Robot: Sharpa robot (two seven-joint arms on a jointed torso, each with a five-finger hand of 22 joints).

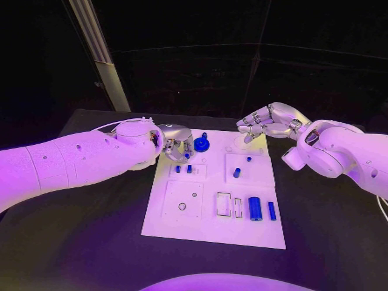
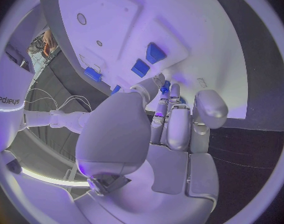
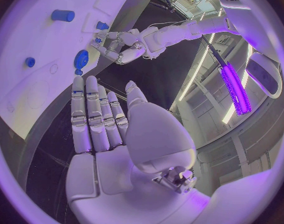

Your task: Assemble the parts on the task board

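Fingers of the left hand [image 1: 175, 142] curl down over the far left corner of the task board [image 1: 211, 227], their tips close around a small blue peg [image 2: 165, 88]; whether they actually pinch it I cannot tell. Just beyond those fingertips stands a blue gear [image 1: 201, 144], and under them two short blue pegs [image 1: 183, 169] sit in the board. Further right, nearer the robot, a blue cylinder [image 1: 255, 208] and a slim blue bar [image 1: 272, 210] lie side by side. The right hand [image 1: 265, 123] hovers above the far right corner, fingers bent, close together, holding nothing.
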